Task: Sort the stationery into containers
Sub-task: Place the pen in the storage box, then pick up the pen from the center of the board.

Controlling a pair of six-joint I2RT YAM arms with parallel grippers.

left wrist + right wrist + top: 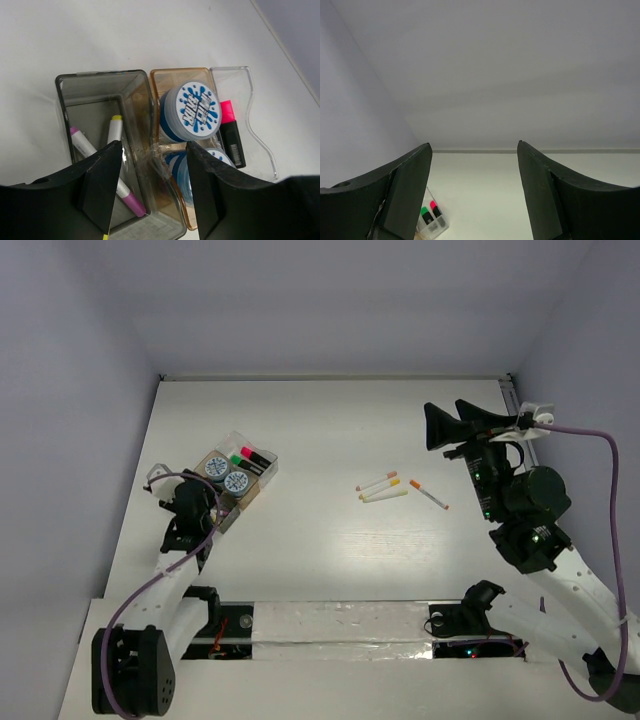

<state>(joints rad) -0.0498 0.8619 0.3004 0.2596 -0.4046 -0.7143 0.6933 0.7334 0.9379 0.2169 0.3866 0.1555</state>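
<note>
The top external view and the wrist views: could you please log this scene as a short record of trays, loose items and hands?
grey tray: yellow-tipped pen, pink-tipped pen
tan tray: two blue-white discs
clear tray: pink-capped marker, green-capped marker
table: four loose pens
left hand: open, above the trays
right hand: open, empty, raised

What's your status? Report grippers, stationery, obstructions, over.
Left gripper open, empty, above the trays. Right gripper open, empty, raised. Four pens loose mid-table. Nothing between pens and trays.
</note>
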